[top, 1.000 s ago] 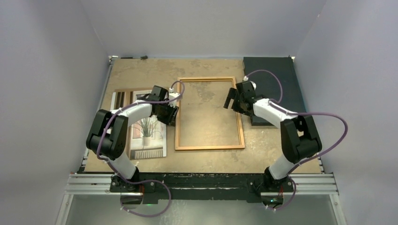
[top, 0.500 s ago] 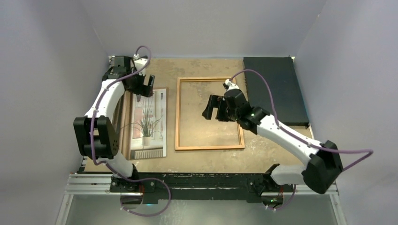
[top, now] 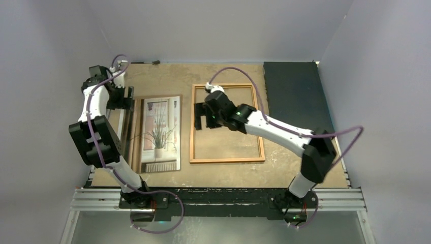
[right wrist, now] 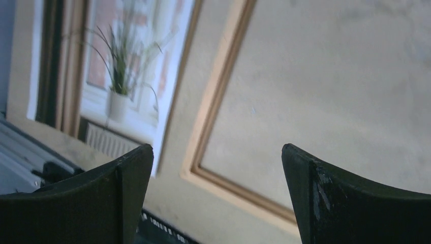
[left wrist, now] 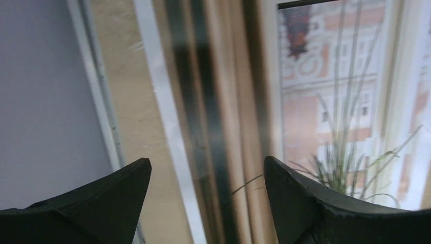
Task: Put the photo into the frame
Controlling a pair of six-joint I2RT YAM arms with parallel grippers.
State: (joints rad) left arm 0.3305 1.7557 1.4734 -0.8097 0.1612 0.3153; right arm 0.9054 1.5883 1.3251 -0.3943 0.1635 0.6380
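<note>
Lying lower left, the big pale paper photo of a plant [top: 160, 133] sits beside the thin orange-brown wooden frame [top: 227, 159]. Mid-picture, the black right gripper [top: 204, 121] hangs wide open, empty. Upper left, the black left gripper [top: 127, 99], open and empty, should pinch the photo's edge gently.

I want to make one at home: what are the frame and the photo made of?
The frame looks like wood: thin orange-brown strips with a smooth, even finish. I cannot tell whether glass fills the middle. The photo seems to be paper: it lies thin and flat, and it is printed with a potted plant and a pale border.
</note>
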